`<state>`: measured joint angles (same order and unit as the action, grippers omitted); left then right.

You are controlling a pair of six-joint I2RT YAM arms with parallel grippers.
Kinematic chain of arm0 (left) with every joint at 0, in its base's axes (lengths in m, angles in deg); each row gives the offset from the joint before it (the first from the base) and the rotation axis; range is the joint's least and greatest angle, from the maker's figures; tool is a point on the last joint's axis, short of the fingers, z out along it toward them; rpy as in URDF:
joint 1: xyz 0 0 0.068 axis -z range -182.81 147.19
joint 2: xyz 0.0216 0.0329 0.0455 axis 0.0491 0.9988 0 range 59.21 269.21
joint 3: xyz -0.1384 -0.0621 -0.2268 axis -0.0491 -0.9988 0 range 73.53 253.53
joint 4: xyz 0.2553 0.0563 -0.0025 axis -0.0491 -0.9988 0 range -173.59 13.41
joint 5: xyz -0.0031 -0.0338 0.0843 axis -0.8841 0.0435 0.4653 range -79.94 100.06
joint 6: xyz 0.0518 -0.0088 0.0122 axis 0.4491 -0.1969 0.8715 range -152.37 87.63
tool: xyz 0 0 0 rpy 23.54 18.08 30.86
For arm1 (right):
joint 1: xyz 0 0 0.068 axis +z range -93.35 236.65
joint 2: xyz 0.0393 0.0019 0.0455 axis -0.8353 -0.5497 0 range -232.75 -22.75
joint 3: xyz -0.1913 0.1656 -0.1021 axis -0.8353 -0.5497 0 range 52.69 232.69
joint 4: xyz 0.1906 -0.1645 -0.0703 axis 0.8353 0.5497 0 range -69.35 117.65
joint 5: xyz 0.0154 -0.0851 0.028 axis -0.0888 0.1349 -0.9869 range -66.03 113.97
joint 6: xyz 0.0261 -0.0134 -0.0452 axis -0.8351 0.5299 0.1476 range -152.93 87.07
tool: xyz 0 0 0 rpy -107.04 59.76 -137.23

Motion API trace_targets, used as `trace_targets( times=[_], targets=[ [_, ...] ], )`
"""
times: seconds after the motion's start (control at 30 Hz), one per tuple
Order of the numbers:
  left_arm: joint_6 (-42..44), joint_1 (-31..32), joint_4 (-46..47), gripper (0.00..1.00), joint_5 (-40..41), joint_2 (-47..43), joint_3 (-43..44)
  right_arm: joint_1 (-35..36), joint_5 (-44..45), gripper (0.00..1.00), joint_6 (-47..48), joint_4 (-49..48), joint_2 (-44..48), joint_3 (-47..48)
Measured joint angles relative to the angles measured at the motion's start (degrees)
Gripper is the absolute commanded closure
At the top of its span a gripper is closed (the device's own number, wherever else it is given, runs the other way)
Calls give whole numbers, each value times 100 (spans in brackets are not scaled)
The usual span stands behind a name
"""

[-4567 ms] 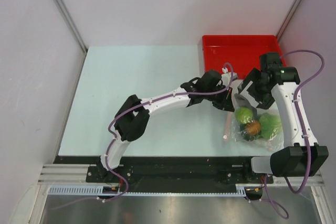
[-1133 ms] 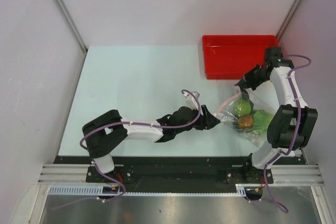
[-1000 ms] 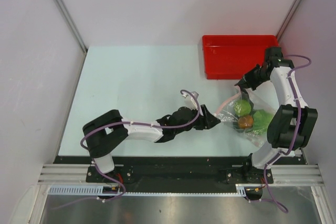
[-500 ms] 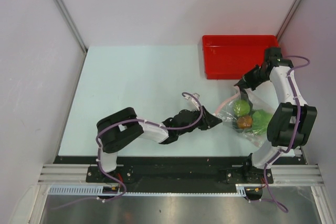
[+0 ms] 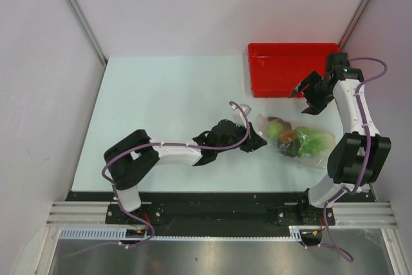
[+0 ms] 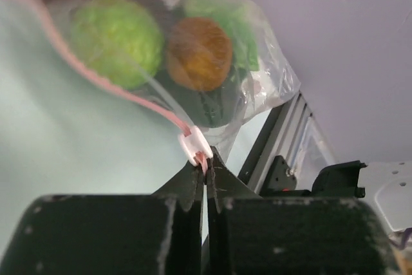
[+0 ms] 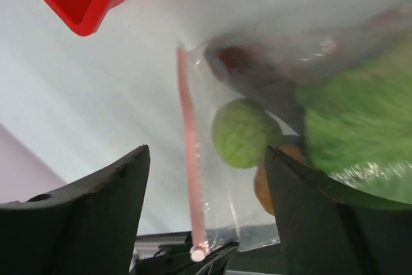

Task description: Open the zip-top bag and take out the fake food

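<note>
The left jaws are pinched shut on the white slider (image 6: 193, 146) at the mouth of the zip-top bag (image 5: 297, 143), which stretches away from their tips. The right jaws gape, empty, with the bag beyond them. The fake food (image 5: 283, 135) blurs behind crinkled plastic, and one dark piece is unidentifiable. The tabletop (image 5: 167, 101) is pale, the walls (image 5: 193, 4) lilac.

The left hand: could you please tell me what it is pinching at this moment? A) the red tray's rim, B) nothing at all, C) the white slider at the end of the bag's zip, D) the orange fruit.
C: in the left wrist view the left hand is closed on the white slider at the corner of the bag.
</note>
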<state>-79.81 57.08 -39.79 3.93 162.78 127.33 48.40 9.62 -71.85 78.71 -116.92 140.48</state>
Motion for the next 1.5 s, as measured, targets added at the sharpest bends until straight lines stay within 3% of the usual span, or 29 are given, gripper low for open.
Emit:
trace_targets(
  times=[0.2,0.27,0.3,0.5,0.7,0.93,1.17,1.5],
  targets=[
    [1460,-15,-1425,100,-157,-501,992,590,732,19,94,785,549,533],
    [1845,-13,-1742,100,-160,-546,1281,824,717,26,11,1027,765,610],
    [2068,-13,-1902,100,-160,-549,1447,922,678,37,-26,1143,879,612],
    [3147,-13,-2704,100,-136,-551,2055,1156,232,51,-422,1600,1329,745],
    [4170,-13,-3442,100,-11,-586,2306,1495,-22,50,-647,1764,1318,1287],
    [5215,-13,-4452,100,2,-619,3185,1665,-111,47,-695,1821,1325,1307],
    [5180,-22,-4887,100,-98,-601,4009,1552,-136,44,-640,1821,1344,1307],
    [5224,-74,-5637,100,-857,142,5757,662,-192,38,-332,1838,1602,1353]
  ],
)
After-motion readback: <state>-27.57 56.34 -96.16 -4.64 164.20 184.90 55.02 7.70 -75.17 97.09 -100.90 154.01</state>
